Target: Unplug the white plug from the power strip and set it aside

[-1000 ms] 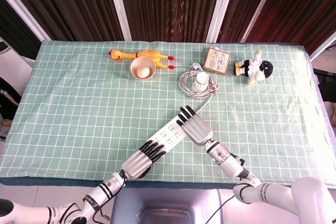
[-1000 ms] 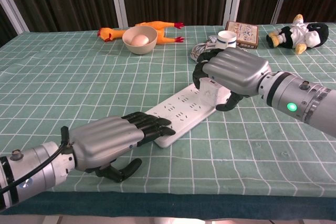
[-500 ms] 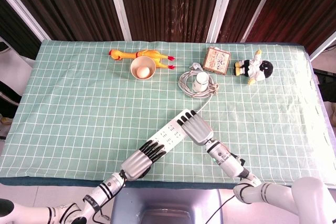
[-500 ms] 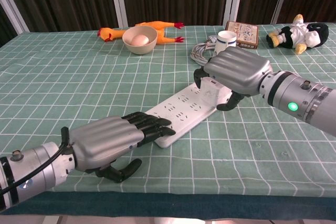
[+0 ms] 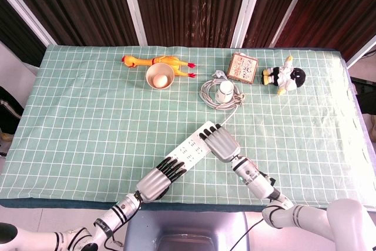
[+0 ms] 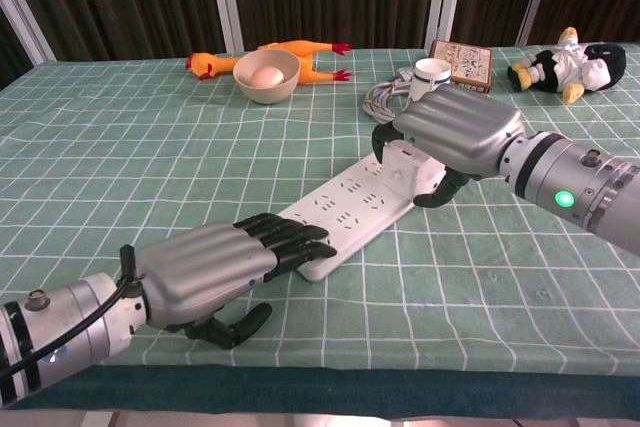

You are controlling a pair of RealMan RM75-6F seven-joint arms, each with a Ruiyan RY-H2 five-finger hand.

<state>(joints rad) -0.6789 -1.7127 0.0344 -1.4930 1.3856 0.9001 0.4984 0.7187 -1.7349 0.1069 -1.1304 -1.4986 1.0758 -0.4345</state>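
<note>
Both hands have a silver-grey metal back with ridges and black fingers. The left hand [image 6: 215,269] sits at the lower left of the chest view; behind it is a silver wrist cylinder with black rings and a thin black cable. The right hand [image 6: 455,132], at the right, has a similar silver wrist with a small green light.

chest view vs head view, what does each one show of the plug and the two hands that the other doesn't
Only the chest view shows the white plug standing at the far end of the power strip, under the right hand, whose thumb curls beside it. Only the head view shows the cable trailing from the strip to the coil around the cup. Both show the left hand resting on the strip's near end.
</note>
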